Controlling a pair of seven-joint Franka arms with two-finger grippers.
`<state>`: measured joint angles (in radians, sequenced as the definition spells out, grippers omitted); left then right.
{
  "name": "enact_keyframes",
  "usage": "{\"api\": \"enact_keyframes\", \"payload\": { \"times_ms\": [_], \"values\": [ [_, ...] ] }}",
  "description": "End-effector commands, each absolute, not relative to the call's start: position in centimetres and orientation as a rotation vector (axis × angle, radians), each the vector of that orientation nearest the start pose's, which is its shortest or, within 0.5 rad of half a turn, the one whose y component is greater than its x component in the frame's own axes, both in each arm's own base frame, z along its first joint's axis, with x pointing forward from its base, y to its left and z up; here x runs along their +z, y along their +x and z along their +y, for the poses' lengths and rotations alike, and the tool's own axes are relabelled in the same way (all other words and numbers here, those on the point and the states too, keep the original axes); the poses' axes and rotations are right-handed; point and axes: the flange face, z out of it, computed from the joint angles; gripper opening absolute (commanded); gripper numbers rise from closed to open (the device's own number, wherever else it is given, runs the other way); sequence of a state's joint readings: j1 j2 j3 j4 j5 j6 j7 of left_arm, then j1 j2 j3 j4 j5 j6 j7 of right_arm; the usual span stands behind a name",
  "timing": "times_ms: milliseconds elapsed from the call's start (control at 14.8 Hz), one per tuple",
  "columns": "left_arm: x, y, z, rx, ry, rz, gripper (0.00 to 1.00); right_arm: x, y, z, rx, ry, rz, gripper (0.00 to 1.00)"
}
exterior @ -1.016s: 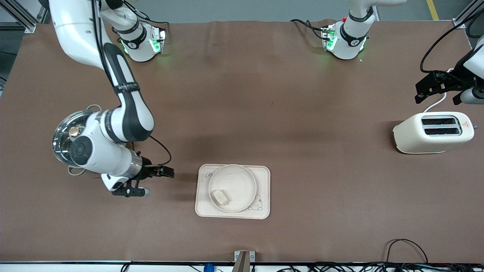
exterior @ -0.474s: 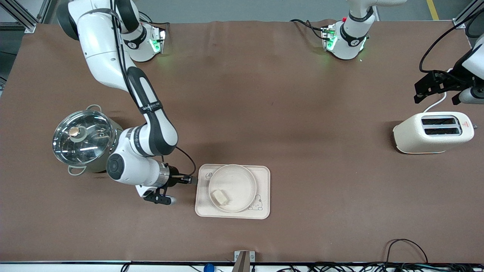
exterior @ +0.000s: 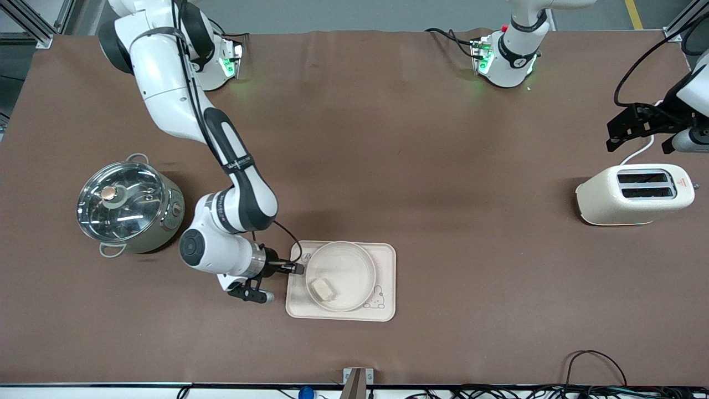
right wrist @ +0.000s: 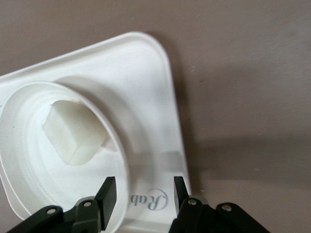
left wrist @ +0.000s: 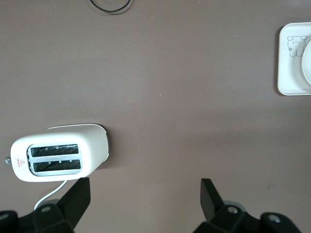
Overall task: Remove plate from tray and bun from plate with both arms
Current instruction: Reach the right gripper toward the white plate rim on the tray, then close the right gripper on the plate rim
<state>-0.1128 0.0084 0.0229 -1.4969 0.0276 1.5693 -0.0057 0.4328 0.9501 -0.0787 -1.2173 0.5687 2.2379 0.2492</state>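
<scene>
The round cream plate (exterior: 349, 266) stands on the rectangular cream tray (exterior: 385, 277) with the rabbit drawing, and the pale bun (exterior: 323, 288) lies in the plate near its rim. My right gripper (exterior: 296, 269) is half open, closing, and low over the tray's corner toward the right arm's end, beside the plate's rim. In the right wrist view the gripper (right wrist: 144, 191) stands over the tray's printed mark with the plate's rim (right wrist: 114, 141) and the bun (right wrist: 73, 132) just ahead. My left gripper (exterior: 637, 128) is open, up over the table near the toaster, waiting; it also shows in its wrist view (left wrist: 146, 194).
A steel pot with a glass lid (exterior: 124, 206) stands beside the right arm's elbow. A cream toaster (exterior: 636, 194) with a white cord stands at the left arm's end and shows in the left wrist view (left wrist: 60, 153). Cables lie along the table's near edge.
My right arm has swung from beside the pot toward the tray, and its gripper now stands over the tray's corner by the plate. The left arm, plate and bun have not moved.
</scene>
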Motion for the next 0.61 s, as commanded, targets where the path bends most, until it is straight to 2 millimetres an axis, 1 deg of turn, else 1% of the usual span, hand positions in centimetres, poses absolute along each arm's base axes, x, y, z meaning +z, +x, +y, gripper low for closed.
{"api": "enact_keyframes", "payload": {
  "times_ms": [0, 271, 474, 542],
  "values": [
    [65.75, 55.63, -4.69, -0.091, -3.107, 0.117, 1.00, 19.76, 70.47, 31.79, 0.045, -2.717, 0.275, 0.54],
    [65.53, 55.65, -4.59, -0.083, -3.113, 0.120, 1.00, 18.97, 70.23, 31.99, 0.051, -2.721, 0.279, 0.39],
    [65.51, 55.63, -4.59, -0.081, -3.113, 0.122, 1.00, 18.84, 70.21, 31.98, 0.054, -2.722, 0.283, 0.26],
    [65.51, 55.63, -4.59, -0.081, -3.113, 0.122, 1.00, 18.77, 70.18, 31.96, 0.056, -2.723, 0.284, 0.24]
  ]
}}
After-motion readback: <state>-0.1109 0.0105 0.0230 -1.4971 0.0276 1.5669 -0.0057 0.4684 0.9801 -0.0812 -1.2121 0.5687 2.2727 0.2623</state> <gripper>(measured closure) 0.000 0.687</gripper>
